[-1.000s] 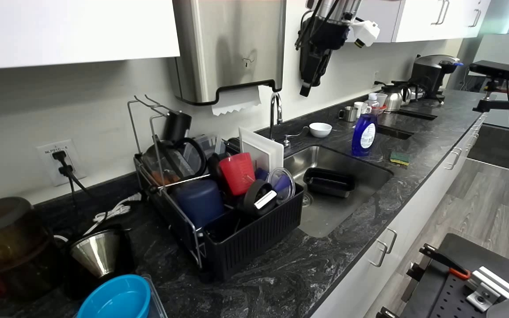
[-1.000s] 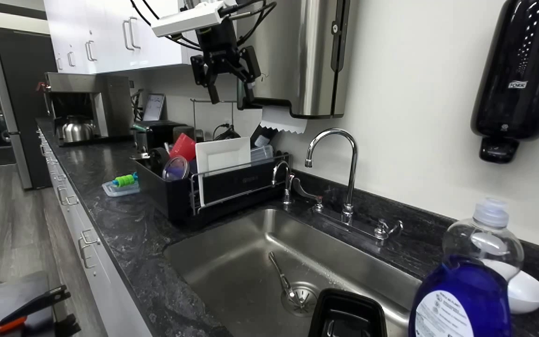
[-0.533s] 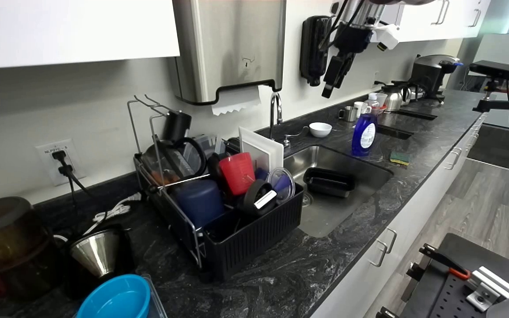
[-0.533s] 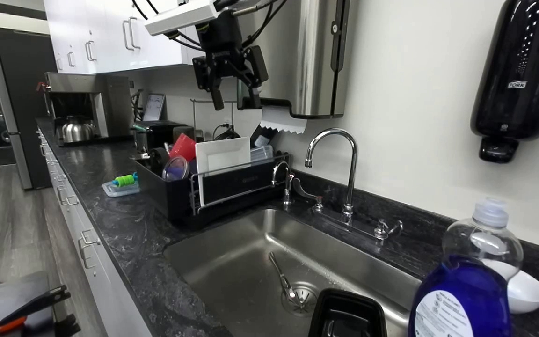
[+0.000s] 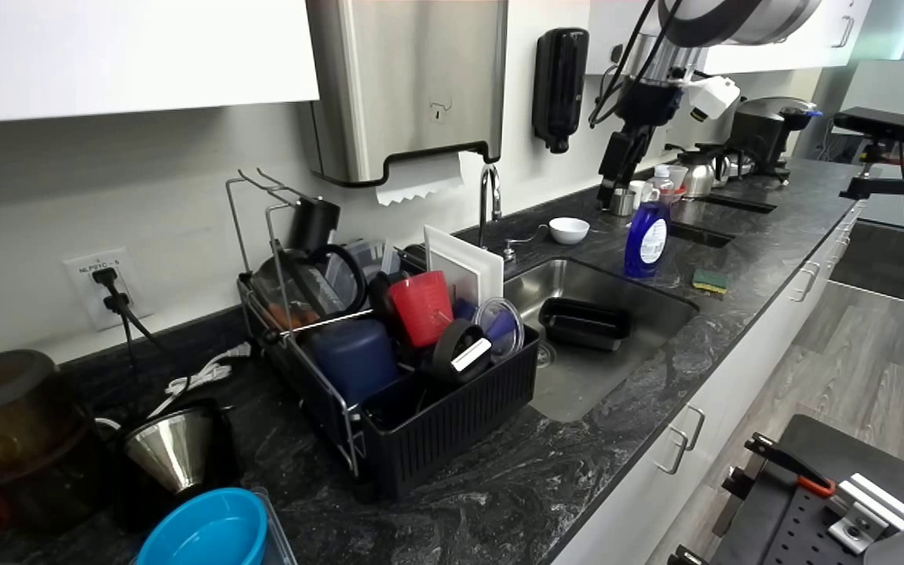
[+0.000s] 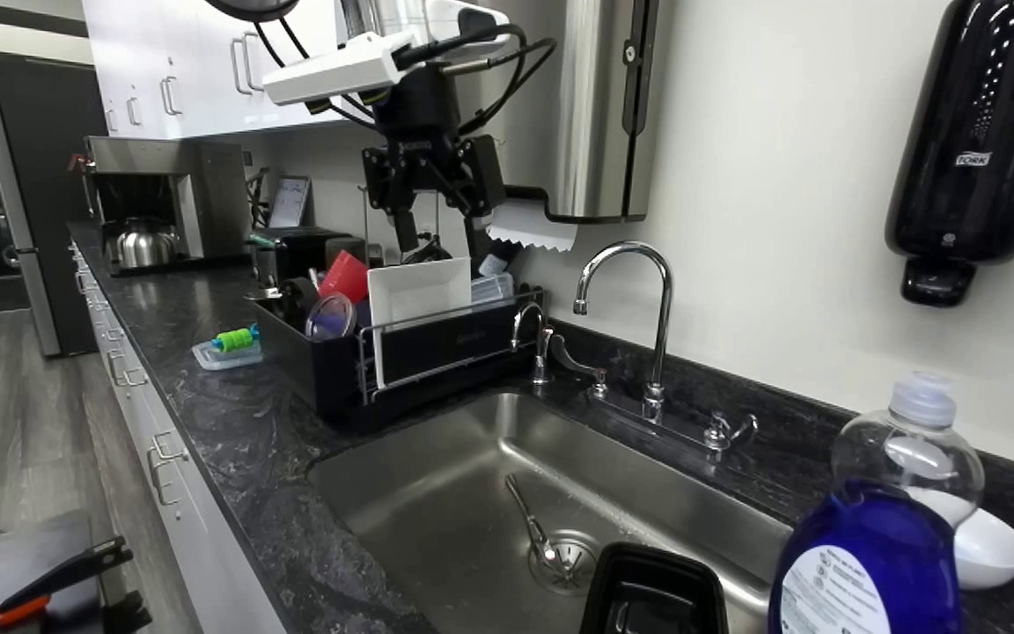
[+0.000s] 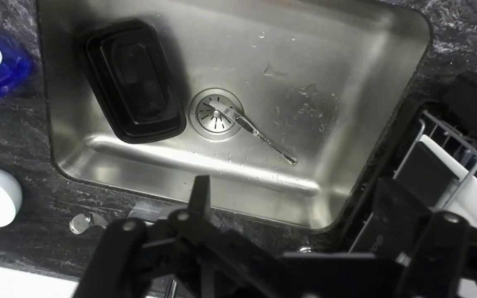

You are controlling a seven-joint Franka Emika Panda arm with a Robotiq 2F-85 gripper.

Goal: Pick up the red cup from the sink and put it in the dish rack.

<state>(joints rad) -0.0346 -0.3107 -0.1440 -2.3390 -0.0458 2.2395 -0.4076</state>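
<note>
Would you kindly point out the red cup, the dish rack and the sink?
Red cup (image 5: 419,303): in an exterior view, on its side.
Dish rack (image 5: 460,424): in an exterior view, on its ribbed wall.
Sink (image 7: 263,93): wrist view, on bare basin floor.

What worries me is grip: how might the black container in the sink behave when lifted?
The black container looks like molded plastic, so probably light and slightly flexible. Its glossy surface may be slippery. Sitting broad and low, it seems unlikely to tip.
</note>
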